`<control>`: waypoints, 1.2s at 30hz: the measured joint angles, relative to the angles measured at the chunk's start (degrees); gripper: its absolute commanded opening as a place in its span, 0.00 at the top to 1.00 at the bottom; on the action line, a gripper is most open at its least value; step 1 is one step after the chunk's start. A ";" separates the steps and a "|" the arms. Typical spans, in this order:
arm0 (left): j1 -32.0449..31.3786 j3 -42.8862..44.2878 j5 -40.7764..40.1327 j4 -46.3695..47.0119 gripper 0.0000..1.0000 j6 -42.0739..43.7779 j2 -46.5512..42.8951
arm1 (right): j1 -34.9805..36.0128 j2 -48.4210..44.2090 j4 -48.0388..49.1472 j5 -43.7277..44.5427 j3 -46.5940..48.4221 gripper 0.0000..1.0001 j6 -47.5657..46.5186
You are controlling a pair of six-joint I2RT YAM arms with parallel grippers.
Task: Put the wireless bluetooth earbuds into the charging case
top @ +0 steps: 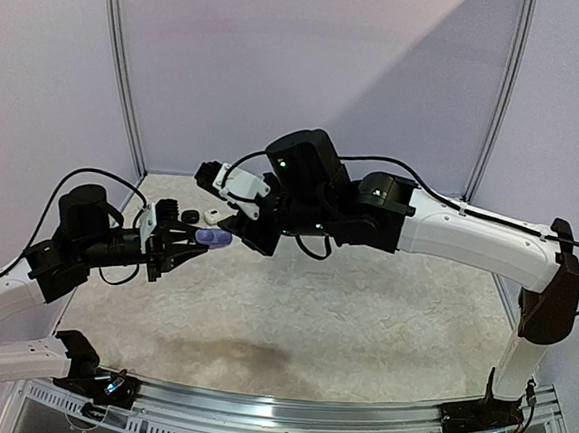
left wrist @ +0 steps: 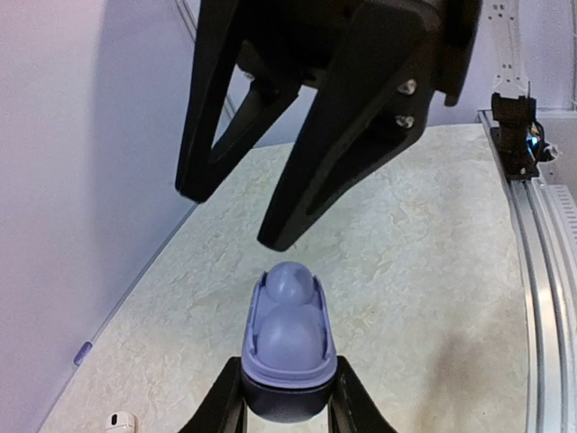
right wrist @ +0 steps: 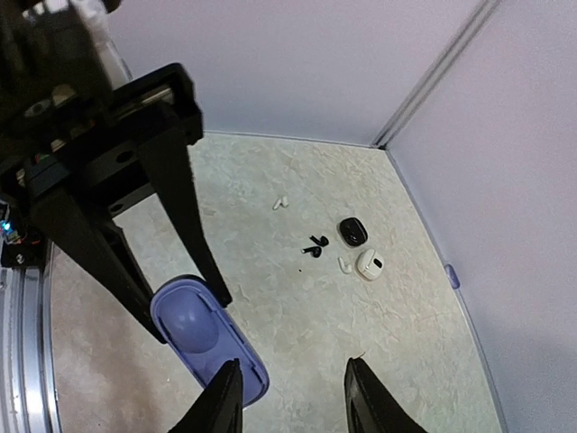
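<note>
My left gripper (left wrist: pixel 287 397) is shut on a lavender charging case (left wrist: pixel 288 334) with a dark base, held above the table; two rounded lavender humps show in its open top. The same case (top: pixel 212 239) hangs between the two arms in the top view. My right gripper (right wrist: pixel 293 390) stands open just over the case (right wrist: pixel 203 334), with the case's end and table showing between its fingers. Its black fingers (left wrist: pixel 334 153) loom right above the case in the left wrist view. Loose earbuds lie on the table: a black pair (right wrist: pixel 314 246), a white one (right wrist: pixel 343 265) and another white one (right wrist: pixel 279 203).
A small black case (right wrist: pixel 352 232) and a white case (right wrist: pixel 369 263) lie beside the loose buds near the far left wall corner. White walls close in the mottled table (top: pixel 361 323) at back and sides. A metal rail (left wrist: pixel 541 271) runs along the near edge.
</note>
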 measured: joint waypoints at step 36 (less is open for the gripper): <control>11.41 66.66 11.58 -29.38 1.00 -38.84 77.81 | -20.41 -12.02 8.02 -2.73 -24.55 0.08 22.34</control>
